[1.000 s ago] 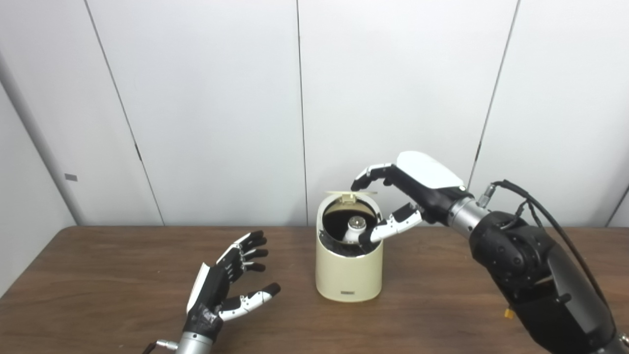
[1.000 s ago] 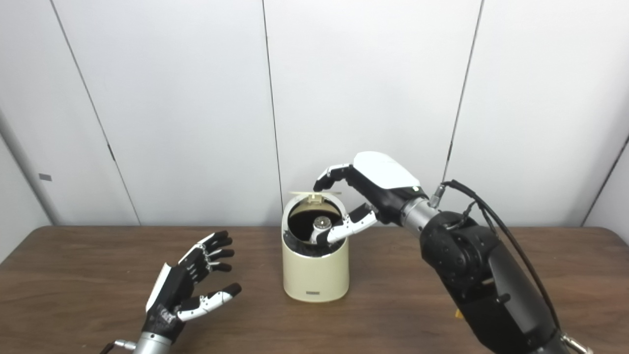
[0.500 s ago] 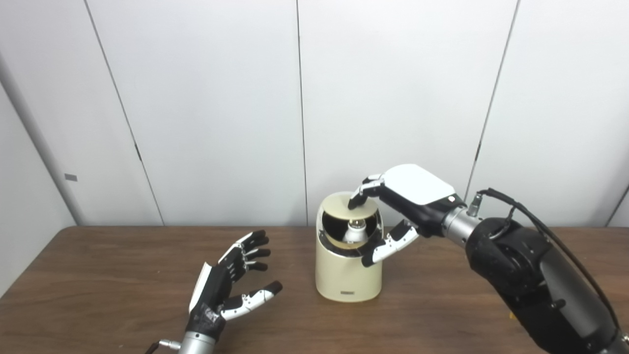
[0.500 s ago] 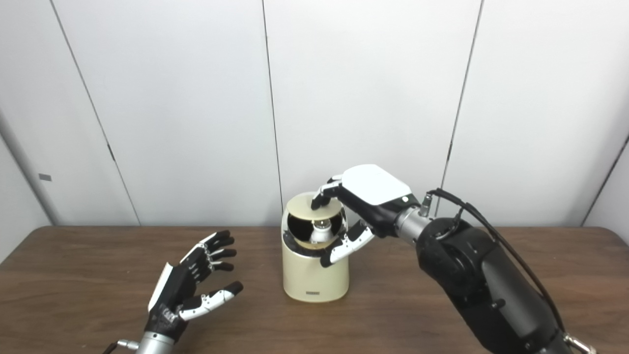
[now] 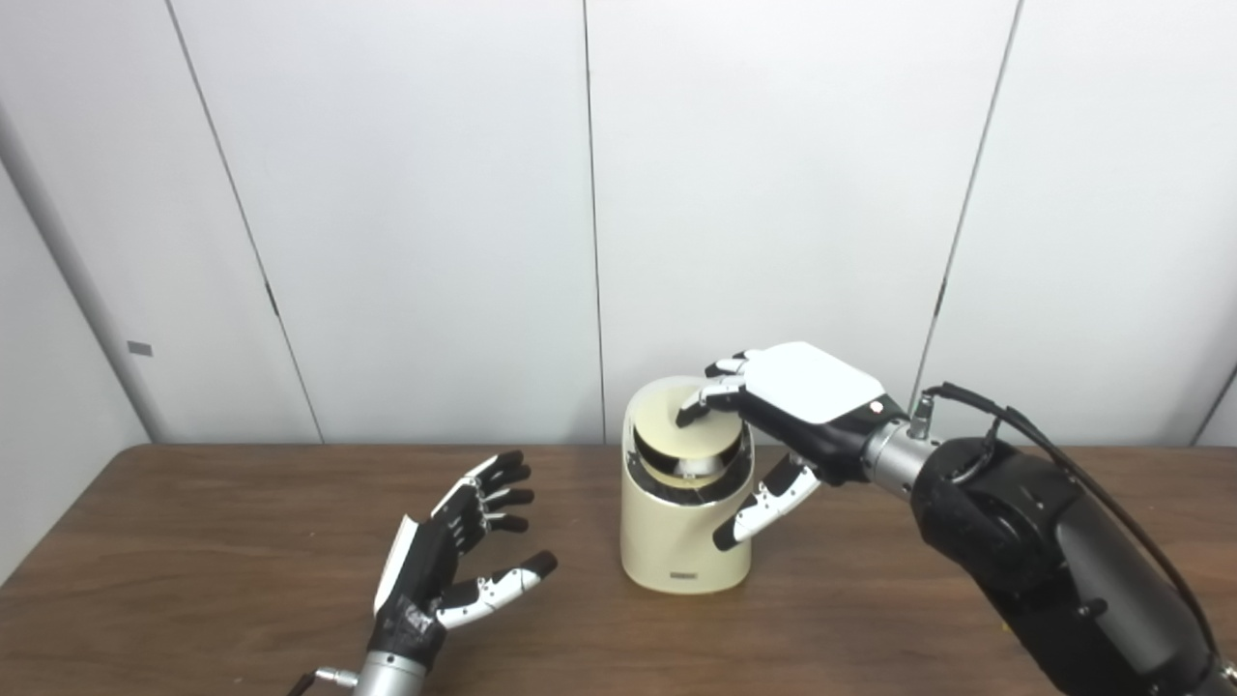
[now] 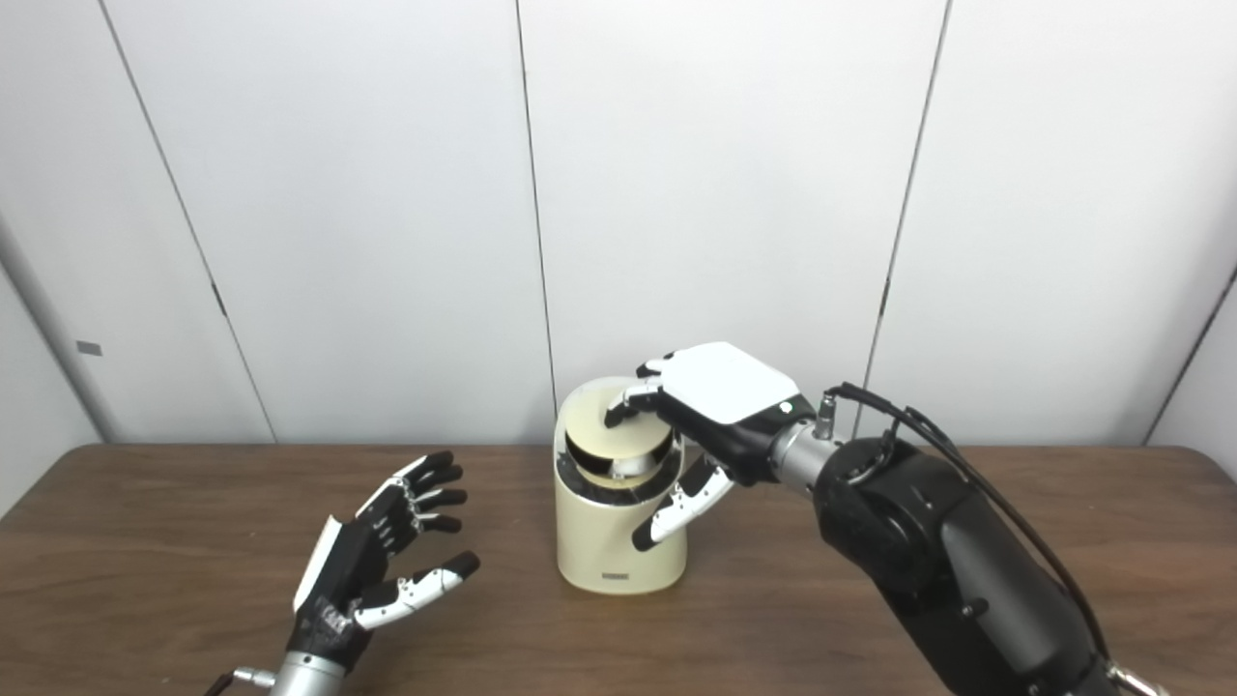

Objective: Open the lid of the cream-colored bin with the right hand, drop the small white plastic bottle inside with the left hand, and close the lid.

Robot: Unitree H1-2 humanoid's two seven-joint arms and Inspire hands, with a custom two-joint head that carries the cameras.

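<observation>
The cream-colored bin (image 5: 684, 541) stands mid-table. Its round lid (image 5: 667, 418) is tilted low over the opening, leaving a dark gap at the front. Through that gap shows a sliver of the small white bottle (image 5: 692, 467), resting inside the bin. My right hand (image 5: 785, 418) lies over the bin's top, its fingers (image 5: 698, 406) curled down onto the lid and its thumb hanging beside the bin's right wall. It grips nothing. My left hand (image 5: 447, 561) hovers open and empty over the table, left of the bin, palm turned toward it.
The brown wooden table (image 5: 193, 541) runs back to a white panelled wall (image 5: 406, 213) just behind the bin. My bulky right forearm (image 5: 1044, 541) crosses the table's right side.
My right hand has come down with the lid, swinging it from upright to nearly flat over the opening. The bottle is now mostly hidden. The left hand has barely moved.
</observation>
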